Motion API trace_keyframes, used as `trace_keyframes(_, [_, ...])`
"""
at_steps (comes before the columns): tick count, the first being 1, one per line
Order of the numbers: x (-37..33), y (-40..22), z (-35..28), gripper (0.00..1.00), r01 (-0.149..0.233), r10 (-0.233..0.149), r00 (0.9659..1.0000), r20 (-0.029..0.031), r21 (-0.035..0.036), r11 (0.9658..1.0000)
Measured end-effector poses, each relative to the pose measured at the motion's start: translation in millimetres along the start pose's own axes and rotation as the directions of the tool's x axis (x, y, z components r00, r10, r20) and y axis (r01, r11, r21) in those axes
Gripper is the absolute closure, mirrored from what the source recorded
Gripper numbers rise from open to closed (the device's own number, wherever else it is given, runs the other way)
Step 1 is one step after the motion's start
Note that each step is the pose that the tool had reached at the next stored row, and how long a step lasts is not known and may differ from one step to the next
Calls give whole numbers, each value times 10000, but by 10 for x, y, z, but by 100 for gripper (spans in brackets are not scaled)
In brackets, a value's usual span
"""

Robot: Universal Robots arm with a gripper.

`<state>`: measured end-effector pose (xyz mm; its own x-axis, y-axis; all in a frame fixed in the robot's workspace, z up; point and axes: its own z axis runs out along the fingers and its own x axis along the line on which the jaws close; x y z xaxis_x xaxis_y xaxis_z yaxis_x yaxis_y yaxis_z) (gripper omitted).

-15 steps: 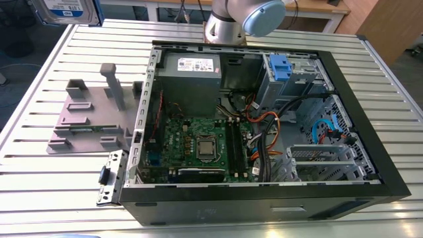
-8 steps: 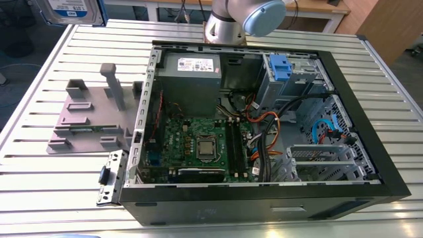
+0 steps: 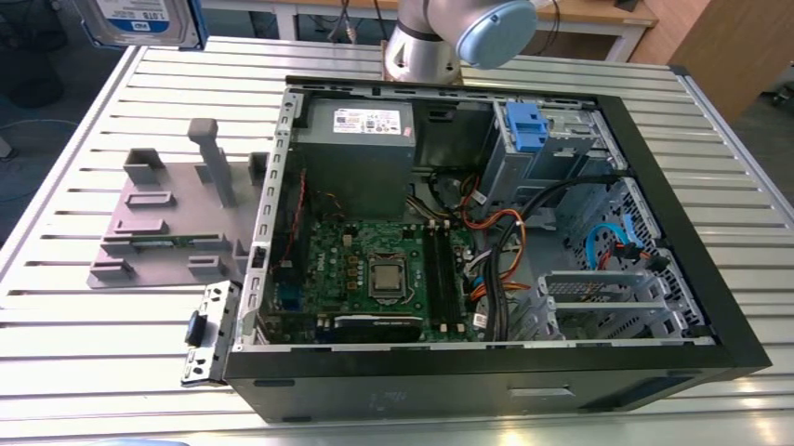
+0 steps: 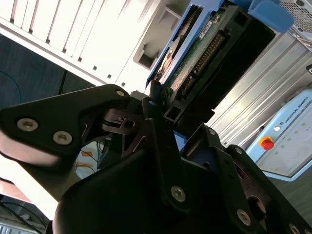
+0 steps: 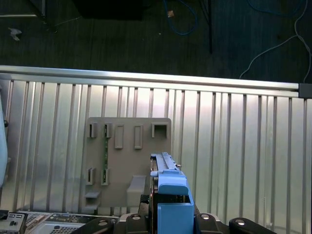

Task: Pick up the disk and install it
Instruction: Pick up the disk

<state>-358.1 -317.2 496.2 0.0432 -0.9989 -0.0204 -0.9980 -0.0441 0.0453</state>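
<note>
Exterior view: bright, even light; glare on near tabletop (image 3: 112,372) slats; case (image 3: 496,395) interior dim. Second wrist view: tabletop blown white, gripper (image 4: 158,105) dark, disk (image 4: 195,53) shaded.

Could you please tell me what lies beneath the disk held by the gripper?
In the first wrist view, the grey fixture plate lies on the slatted table beneath the disk; the disk hides part of the plate.
</note>
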Motion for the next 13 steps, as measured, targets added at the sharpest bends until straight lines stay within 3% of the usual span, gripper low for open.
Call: trace_keyframes(13, [3, -82, -4, 63, 0, 0, 10000, 0, -1, 10000])
